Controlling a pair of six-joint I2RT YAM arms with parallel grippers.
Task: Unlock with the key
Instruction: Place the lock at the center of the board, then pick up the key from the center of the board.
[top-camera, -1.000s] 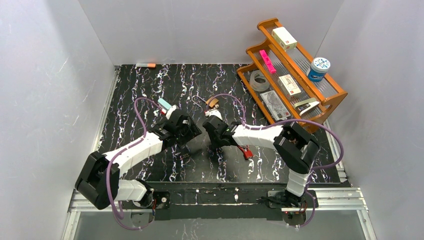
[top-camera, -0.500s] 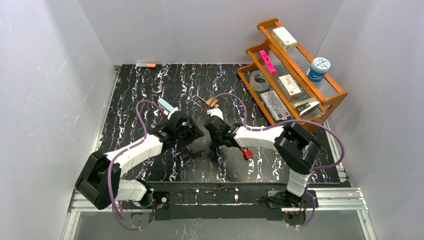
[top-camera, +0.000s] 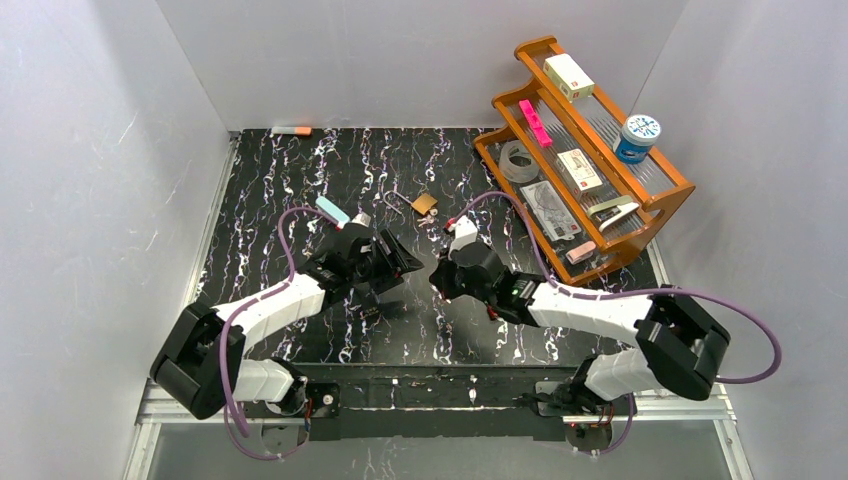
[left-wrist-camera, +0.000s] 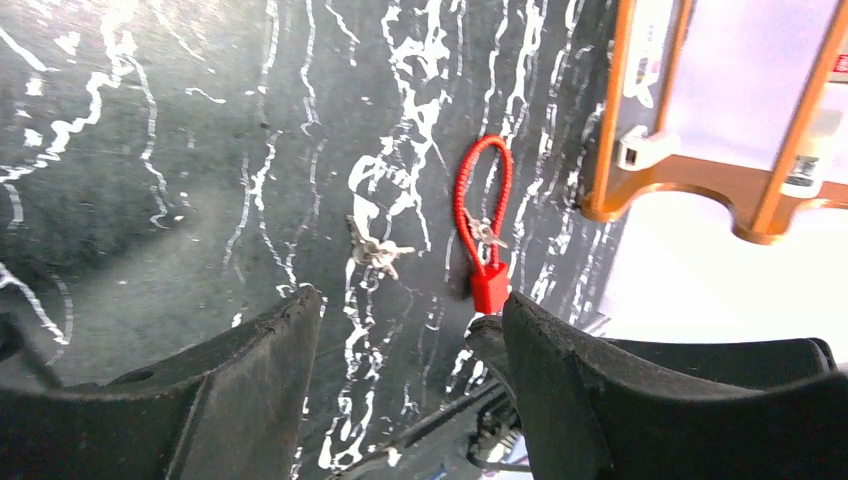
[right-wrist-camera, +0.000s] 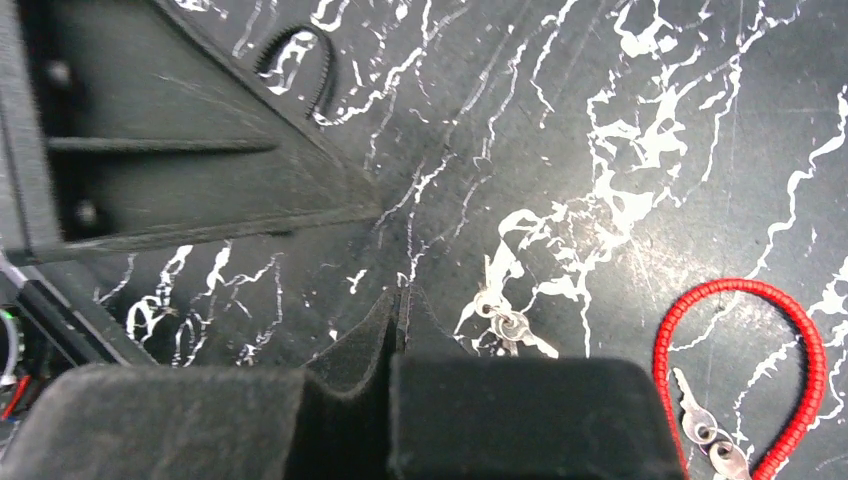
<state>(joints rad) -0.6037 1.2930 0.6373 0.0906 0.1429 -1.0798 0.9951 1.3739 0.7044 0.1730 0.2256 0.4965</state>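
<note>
- Top external view: the left gripper (top-camera: 392, 262) and right gripper (top-camera: 445, 278) face each other low over the marbled mat (top-camera: 300, 180), at the centre of the frame. The right forearm covers the spot below them, so the red lock can be made out only in part. A wooden rack (top-camera: 650, 190) stands at the upper right.
- Left wrist view: the left gripper (left-wrist-camera: 410, 305) is released, its jaws wide apart with nothing between them. Above them, right of centre, the red cable lock (left-wrist-camera: 488, 288) lies flat with its loop stretching upward. The loose keys (left-wrist-camera: 372, 250) lie just left of it, apart from the lock.
- Right wrist view: the right gripper (right-wrist-camera: 398, 300) is clenched, its fingers (right-wrist-camera: 500, 420) pressed together with nothing visible in them. The loose keys (right-wrist-camera: 503, 322) rest on the mat just right of the tips. The lock's red loop (right-wrist-camera: 805, 370) curves at the lower right edge, with a second pair of keys (right-wrist-camera: 705, 428) inside it.
- Step in hand, as a judgement: picking up the key, and the pinch looks empty. The next move likely calls for reopening, shifting right over the keys and closing squarely on one.
</note>
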